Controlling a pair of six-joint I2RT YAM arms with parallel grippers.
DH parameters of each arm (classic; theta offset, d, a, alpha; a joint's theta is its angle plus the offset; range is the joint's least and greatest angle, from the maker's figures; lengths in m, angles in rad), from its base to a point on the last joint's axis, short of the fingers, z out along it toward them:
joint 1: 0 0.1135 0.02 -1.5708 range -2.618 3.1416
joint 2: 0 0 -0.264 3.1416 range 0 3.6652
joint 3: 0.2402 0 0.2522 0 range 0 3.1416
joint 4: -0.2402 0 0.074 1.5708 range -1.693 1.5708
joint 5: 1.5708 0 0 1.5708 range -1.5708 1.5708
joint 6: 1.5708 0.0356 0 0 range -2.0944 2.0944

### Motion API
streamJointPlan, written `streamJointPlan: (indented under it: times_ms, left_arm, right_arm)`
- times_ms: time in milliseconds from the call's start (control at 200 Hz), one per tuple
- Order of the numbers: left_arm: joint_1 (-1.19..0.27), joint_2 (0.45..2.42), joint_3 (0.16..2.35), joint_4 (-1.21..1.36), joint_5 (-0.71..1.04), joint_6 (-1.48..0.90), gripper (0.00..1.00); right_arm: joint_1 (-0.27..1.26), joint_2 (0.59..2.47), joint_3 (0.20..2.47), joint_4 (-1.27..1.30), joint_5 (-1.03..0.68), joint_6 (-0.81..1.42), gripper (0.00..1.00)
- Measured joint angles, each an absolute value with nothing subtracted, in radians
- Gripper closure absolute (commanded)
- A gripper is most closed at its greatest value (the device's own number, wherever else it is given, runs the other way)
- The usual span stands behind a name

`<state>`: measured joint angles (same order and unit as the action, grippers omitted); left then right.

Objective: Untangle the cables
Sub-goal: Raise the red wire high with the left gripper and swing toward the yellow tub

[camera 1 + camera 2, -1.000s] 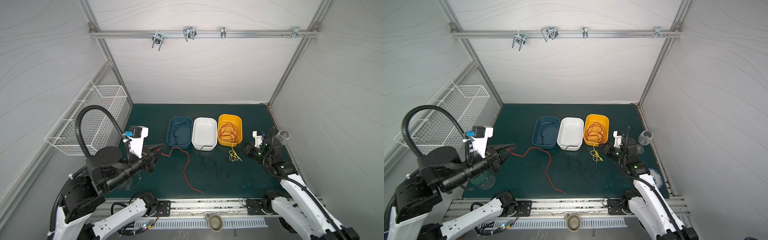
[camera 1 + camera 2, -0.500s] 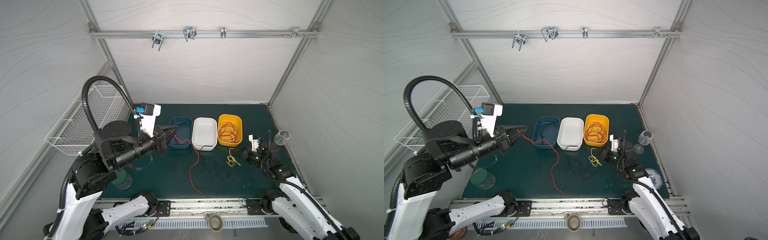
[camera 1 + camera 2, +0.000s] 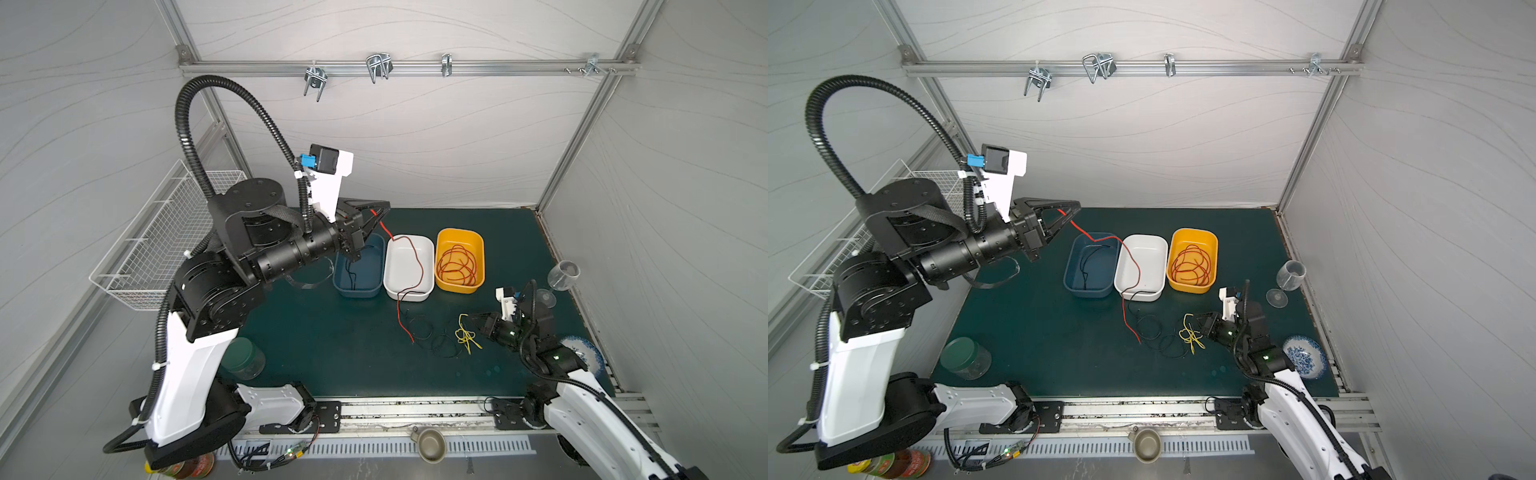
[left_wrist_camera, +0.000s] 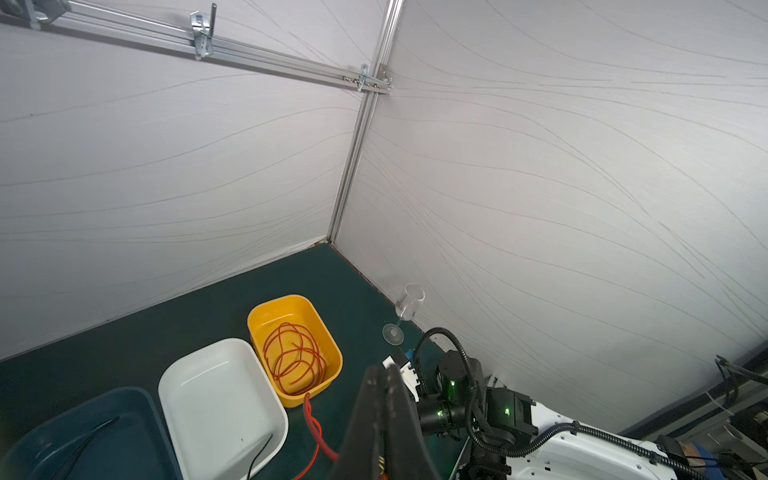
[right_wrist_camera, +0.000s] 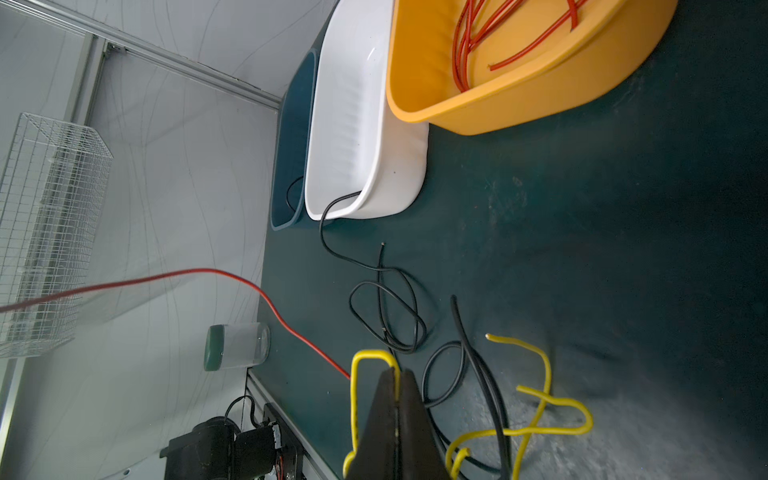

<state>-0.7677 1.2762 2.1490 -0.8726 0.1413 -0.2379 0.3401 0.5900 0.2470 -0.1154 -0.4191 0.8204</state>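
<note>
**A:** Pulling the red cable (image 3: 417,257) free, is that the step?

**B:** I'd say so. The left hand (image 3: 1073,208) is clamped on one end, high over the far side of the blue bin (image 3: 357,293). The cable sags across the white bin (image 3: 409,296). Its tail lies on the tabletop (image 3: 311,332) just beside the black cables (image 3: 432,338); whether it crosses one I cannot tell.

**A:** And the right hand (image 3: 473,327)?

**B:** It is low on the tabletop, jaws closed on a loop of the yellow cable (image 3: 465,336), which touches the black loops.

**A:** Next move?

**B:** Probably lift the tail clear and carry it to the yellow bin (image 3: 459,230), where a red coil (image 3: 457,266) already lies. That needs height, or the tail may snag the black loops or drag on the white bin's rim.

**A:** Room?

**B:** There is open tabletop left of the bins. The back wall is close behind the left hand, and a glass (image 3: 563,274) stands near the right hand, easy to tip.
</note>
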Motion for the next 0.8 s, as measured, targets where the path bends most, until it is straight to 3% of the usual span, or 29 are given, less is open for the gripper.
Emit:
streamJointPlan:
  times_ms: [800]
  left_arm:
    - [-0.768,1.635,2.349,-0.511,0.176,-0.056,1.0]
  right_arm:
    - [0.342,0.457,0.189,-0.197,-0.427,0.813,1.0]
